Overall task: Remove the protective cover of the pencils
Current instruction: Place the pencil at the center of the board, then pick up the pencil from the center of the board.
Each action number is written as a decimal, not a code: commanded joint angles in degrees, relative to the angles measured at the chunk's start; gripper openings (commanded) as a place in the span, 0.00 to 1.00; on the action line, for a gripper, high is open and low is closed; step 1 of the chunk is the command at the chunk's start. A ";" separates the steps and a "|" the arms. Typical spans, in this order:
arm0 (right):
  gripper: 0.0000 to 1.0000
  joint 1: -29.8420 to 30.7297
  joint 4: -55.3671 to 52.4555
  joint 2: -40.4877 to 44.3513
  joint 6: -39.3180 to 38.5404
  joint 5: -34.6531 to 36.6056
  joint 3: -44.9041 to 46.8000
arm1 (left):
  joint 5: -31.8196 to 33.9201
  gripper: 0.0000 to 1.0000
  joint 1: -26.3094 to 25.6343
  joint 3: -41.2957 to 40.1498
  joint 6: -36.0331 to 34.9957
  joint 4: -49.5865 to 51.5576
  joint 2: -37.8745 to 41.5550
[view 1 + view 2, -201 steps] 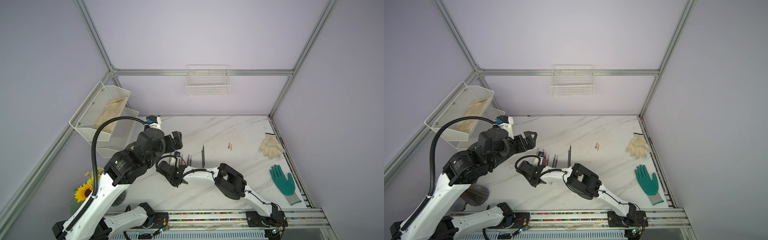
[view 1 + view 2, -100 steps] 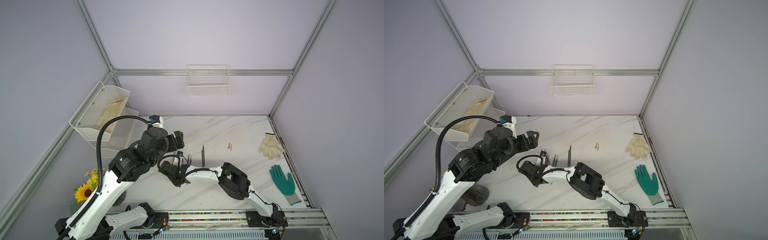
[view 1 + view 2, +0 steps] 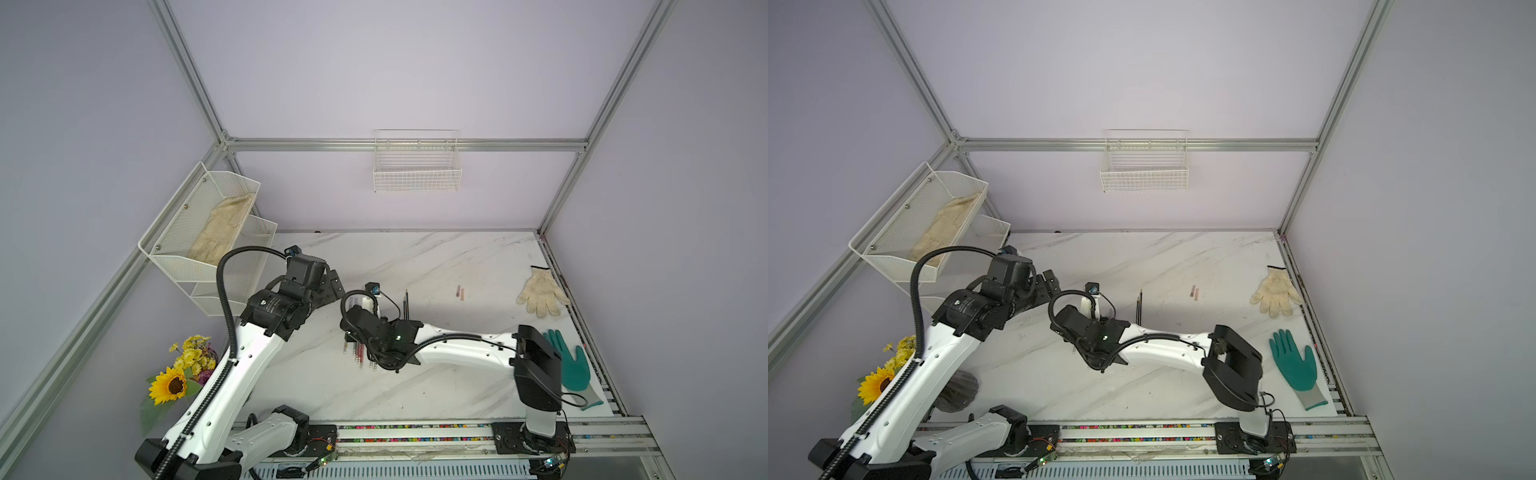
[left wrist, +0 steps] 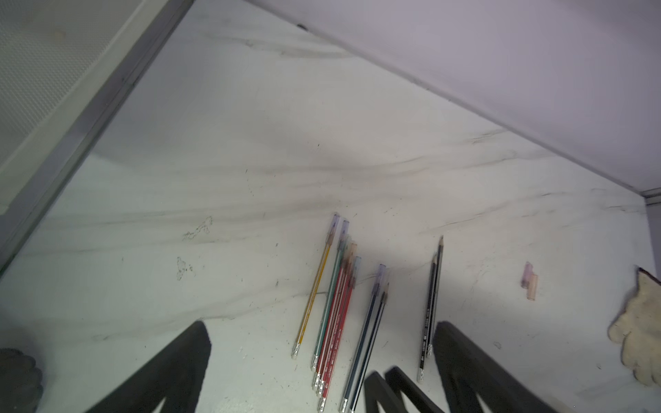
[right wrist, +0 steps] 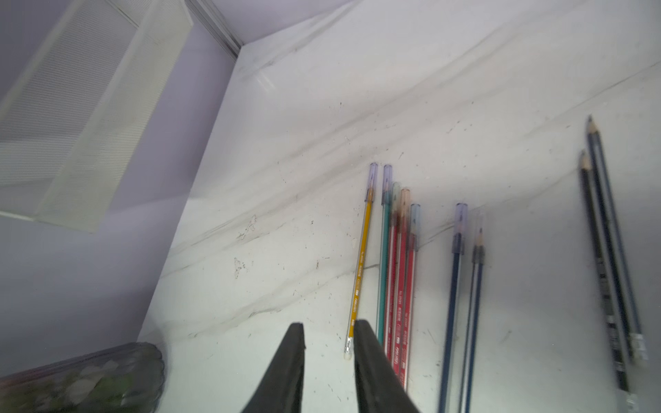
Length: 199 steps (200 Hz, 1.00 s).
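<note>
Several pencils (image 5: 397, 271) lie side by side on the marble table (image 3: 457, 257): yellow, teal, red and blue, most with translucent protective covers (image 5: 372, 177) on their tips. Two black pencils (image 5: 604, 229) show bare tips. Two loose covers (image 4: 529, 282) lie apart on the table. My right gripper (image 5: 329, 336) hovers at the pencils' eraser ends, jaws slightly open with nothing between them and the yellow pencil's end (image 5: 348, 352) just beside one finger. My left gripper (image 4: 321, 323) stands wide open above the same pencils, holding nothing. In both top views the right wrist (image 3: 374, 332) covers most pencils.
A white glove (image 3: 542, 291) and a green glove (image 3: 571, 365) lie at the table's right edge. A mesh rack (image 3: 208, 232) hangs at the left wall and a wire basket (image 3: 417, 166) at the back. Sunflowers (image 3: 174, 382) stand at the front left.
My right gripper's jaws have parted from shut to a narrow gap, and its wrist has shifted slightly right. The left arm has swung a little, its gripper still wide open.
</note>
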<state>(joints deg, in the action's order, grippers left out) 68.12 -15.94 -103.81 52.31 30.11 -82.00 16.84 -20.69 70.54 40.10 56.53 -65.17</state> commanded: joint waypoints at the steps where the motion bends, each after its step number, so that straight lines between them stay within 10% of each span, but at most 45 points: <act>1: 0.27 -1.18 4.43 7.09 -5.59 -0.32 8.93 | -6.47 0.95 0.21 -5.36 -4.03 -3.49 -2.74; 35: 0.22 -8.23 3.66 18.58 -5.99 -3.84 22.71 | -23.28 0.78 -1.94 -9.92 -11.61 -10.75 -7.06; 90: 0.33 -18.45 9.80 34.52 -16.28 -10.25 39.05 | -22.76 0.60 -10.08 -9.81 -11.90 -12.86 -15.25; 199: 0.32 -24.99 18.45 30.01 -16.63 -19.23 45.02 | -14.43 0.51 -18.40 -6.04 -10.28 -16.62 -32.83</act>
<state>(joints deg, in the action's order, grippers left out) 43.18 -1.08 -74.46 35.70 11.92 -37.30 -0.95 -38.72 62.65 29.85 41.25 -98.24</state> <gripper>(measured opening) 0.325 0.508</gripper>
